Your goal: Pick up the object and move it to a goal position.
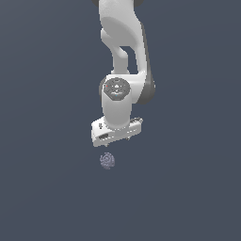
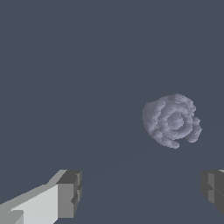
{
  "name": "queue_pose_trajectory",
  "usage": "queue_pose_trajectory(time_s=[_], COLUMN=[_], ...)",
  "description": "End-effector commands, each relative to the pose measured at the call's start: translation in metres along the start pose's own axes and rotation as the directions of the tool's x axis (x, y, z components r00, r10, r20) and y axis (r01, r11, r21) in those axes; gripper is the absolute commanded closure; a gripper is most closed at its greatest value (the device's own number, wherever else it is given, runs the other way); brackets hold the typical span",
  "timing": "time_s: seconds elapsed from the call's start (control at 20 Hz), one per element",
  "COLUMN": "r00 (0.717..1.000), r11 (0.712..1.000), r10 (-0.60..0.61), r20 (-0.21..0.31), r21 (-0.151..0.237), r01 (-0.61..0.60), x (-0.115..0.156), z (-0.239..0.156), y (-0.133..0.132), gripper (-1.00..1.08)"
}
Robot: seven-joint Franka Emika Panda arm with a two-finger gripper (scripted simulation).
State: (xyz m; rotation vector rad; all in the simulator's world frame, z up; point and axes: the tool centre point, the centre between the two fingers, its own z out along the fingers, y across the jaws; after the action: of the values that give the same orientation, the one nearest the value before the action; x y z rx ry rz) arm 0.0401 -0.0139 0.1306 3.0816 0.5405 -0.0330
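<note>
The object (image 1: 108, 160) is a small roundish grey-lavender lump with a bumpy spiral surface. It lies on the dark grey floor just below the white hand in the exterior view. My gripper (image 1: 116, 136) hangs above it, apart from it. In the wrist view the object (image 2: 172, 120) lies ahead of the fingers, nearer one finger than the other. The gripper (image 2: 142, 190) is open, with one dark fingertip (image 2: 70, 192) and the other at the frame's edge (image 2: 213, 187). Nothing is between them.
The white arm (image 1: 123, 52) reaches down from the top of the exterior view. The plain dark grey floor (image 1: 188, 188) extends all around. No goal marker shows.
</note>
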Motion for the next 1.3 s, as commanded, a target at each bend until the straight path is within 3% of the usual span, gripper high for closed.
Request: queue_pose_trajectory(time_s=[0.0,0.6,1.25], r00=[0.998,0.963,0.948], r11=[0.998,0.964,0.949], r10=[-0.057,-0.267,-0.316], r20=[-0.003,-0.02,-0.024], r21=[0.001,0.002,0.001], r01=[0.057,0.267,0.316], x=[0.007,0.029,0.033], z=[0.006,0.033,0.043], y=[0.01,0.051,0.062], gripper=[-0.92,-0.92,-0.92])
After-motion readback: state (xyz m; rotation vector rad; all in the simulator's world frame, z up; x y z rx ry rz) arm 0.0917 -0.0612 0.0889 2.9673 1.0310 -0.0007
